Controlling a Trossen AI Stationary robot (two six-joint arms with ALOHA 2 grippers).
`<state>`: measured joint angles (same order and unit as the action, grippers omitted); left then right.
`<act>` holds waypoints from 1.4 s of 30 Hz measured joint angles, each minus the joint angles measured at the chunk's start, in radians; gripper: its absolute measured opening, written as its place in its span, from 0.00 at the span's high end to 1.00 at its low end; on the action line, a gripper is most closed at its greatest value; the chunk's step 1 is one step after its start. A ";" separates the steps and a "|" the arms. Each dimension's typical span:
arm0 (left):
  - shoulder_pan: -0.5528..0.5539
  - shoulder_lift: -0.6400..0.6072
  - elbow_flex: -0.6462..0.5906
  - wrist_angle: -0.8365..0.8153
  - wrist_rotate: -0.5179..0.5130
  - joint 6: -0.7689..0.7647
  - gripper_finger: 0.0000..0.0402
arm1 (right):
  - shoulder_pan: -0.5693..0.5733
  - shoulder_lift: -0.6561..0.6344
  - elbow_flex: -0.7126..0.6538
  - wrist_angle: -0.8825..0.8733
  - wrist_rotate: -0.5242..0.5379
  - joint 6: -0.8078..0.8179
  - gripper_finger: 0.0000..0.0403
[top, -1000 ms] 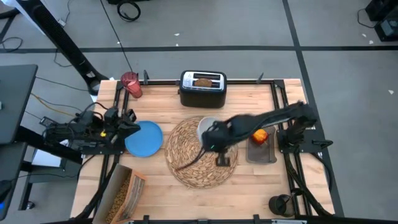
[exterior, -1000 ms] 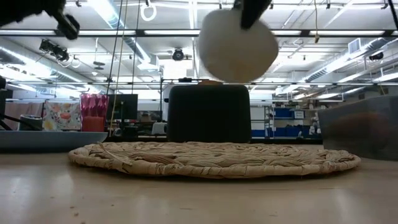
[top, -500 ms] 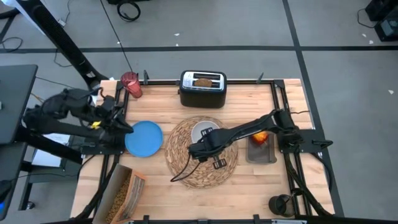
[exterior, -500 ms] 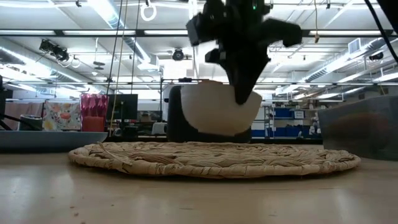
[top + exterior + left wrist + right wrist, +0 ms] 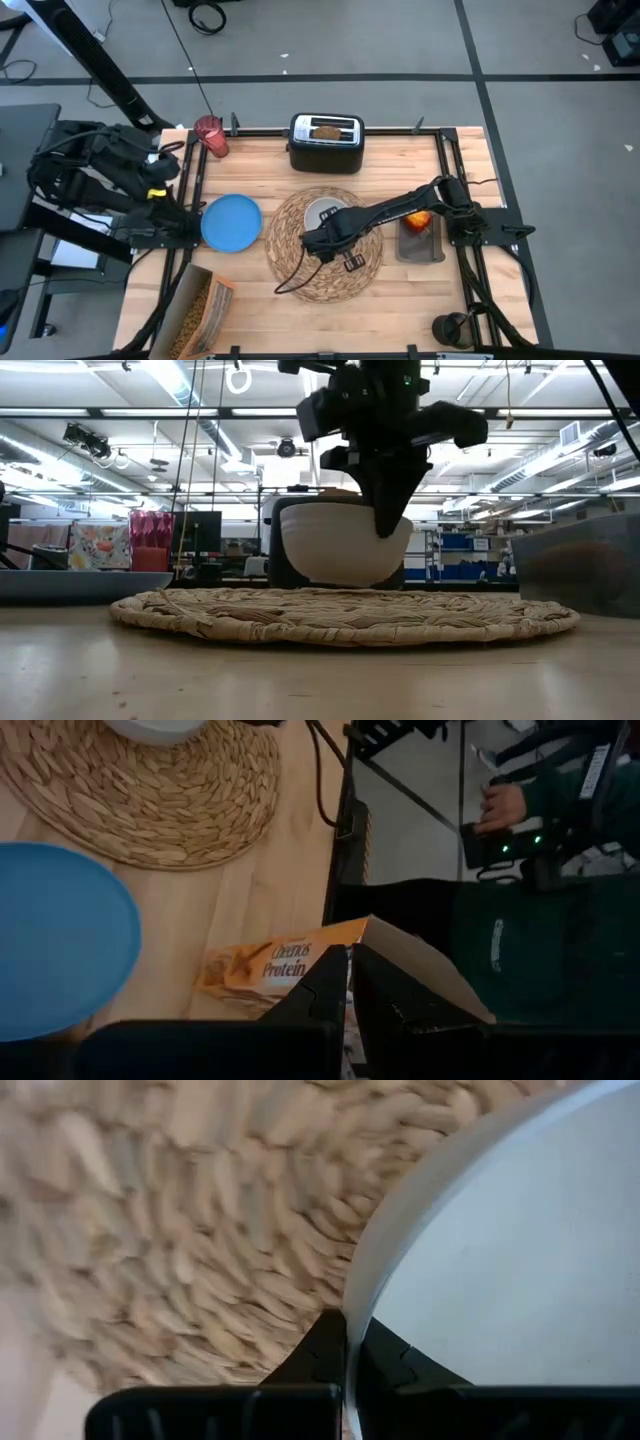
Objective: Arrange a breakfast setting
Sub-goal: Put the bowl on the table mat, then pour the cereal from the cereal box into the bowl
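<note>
Occupying the middle of the wooden table (image 5: 400, 290), the woven straw placemat (image 5: 300, 268) is being used as the base for the white bowl (image 5: 325, 213), which is being held by its rim just above the weave, or is perhaps just touching it; contact cannot be told from the low view. The black toaster (image 5: 326, 143), with a toast slice (image 5: 327, 129) showing in one slot, is being kept behind the mat. The blue plate (image 5: 231, 222) is lying just left of the mat, with a cereal box (image 5: 197, 308) nearer the front edge. The right gripper (image 5: 327, 238) is being kept clamped on the bowl's rim, while the left gripper (image 5: 350, 982), fingers pressed together on nothing, is being held off the table's left side. The red apple (image 5: 418, 219) is sitting in a grey bin (image 5: 420, 247) to the right, and the pink-red cup (image 5: 210, 133) is standing at the back left corner.
</note>
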<state>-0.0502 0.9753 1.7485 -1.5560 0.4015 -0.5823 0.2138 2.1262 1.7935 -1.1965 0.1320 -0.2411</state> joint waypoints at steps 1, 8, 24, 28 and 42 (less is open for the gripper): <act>0.000 -0.001 0.000 0.003 0.000 -0.001 0.93 | 0.000 0.000 0.000 -0.009 -0.007 -0.001 0.98; 0.000 -0.002 0.000 0.000 -0.010 -0.004 0.92 | 0.004 0.000 -0.027 -0.025 -0.015 -0.001 0.97; -0.047 0.015 -0.001 0.010 0.125 -0.151 0.60 | 0.014 -0.017 0.090 -0.123 0.008 0.102 0.61; -0.173 0.063 -0.001 0.054 0.126 -0.298 0.62 | 0.021 -0.032 0.137 -0.160 0.029 0.144 0.48; -0.784 0.294 -0.002 0.094 -0.214 -1.154 0.65 | 0.074 -0.222 0.216 -0.116 0.165 0.238 0.33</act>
<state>-0.8337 1.2694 1.7466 -1.4618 0.1875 -1.7359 0.2881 1.9040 2.0090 -1.3125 0.2974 -0.0036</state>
